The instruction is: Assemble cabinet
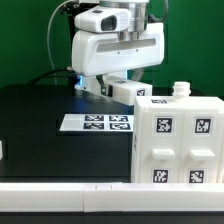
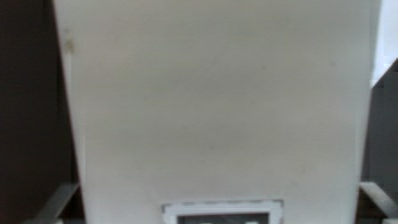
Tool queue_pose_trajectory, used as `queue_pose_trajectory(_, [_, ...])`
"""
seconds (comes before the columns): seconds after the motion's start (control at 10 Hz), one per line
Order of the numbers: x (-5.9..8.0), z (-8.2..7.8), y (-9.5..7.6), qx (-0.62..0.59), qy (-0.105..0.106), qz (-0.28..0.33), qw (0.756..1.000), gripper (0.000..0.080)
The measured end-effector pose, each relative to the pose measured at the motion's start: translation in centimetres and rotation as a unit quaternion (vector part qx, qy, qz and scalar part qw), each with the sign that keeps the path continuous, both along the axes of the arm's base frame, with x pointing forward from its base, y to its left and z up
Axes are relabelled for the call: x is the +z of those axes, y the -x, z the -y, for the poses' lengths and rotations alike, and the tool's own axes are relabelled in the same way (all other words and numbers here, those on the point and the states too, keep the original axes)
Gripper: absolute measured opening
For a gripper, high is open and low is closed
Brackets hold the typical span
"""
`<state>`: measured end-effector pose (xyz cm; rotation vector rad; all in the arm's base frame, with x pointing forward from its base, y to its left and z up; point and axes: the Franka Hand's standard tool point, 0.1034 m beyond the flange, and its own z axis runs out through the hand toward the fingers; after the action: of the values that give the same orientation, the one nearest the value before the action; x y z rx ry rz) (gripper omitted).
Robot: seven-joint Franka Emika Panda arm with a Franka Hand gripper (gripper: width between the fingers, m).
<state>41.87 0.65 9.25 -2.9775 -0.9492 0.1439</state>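
Wrist view, gripper jaws wide apart; clamped across white cabinet panel

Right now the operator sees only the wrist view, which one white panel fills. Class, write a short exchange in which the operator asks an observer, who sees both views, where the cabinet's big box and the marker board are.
Operator: My view shows only a white panel flanked by the claw. Where is the big box?
Observer: The cabinet box stands in the foreground, at the exterior view's right, with its tagged face toward the camera.
Operator: And the marker board?
Observer: The marker board lies flat on the black table, on the exterior view's left of the box.
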Motion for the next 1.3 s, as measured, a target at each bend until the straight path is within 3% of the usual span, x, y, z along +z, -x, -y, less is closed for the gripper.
queue_pose_trajectory(0.2, [0.1, 0.0, -0.1, -0.001, 0.001, 0.0, 1.0, 0.0544])
queue_pose_trajectory(0.3, [0.8, -0.5, -0.7, -0.016, 0.005, -0.004, 1.0, 0.0544])
queue_pose_trajectory(0.5, [5.0, -1.5, -4.7, -0.022, 0.002, -0.012, 1.0, 0.0544])
queue_pose_trajectory(0.7, [7.8, -2.8, -7.6, -0.036, 0.008, -0.012, 0.999, 0.0544])
queue_pose_trajectory(0.9, [6.9, -2.4, -6.9, -0.036, 0.008, -0.013, 0.999, 0.0544])
queue_pose_trajectory(1.1, [7.0, -2.6, -7.1, -0.038, 0.007, -0.014, 0.999, 0.0544])
queue_pose_trajectory(1.2, [8.0, -3.2, -8.8, -0.045, -0.001, -0.011, 0.999, 0.0544])
queue_pose_trajectory(1.3, [9.2, -3.6, -11.8, -0.053, -0.012, 0.007, 0.998, 0.0544])
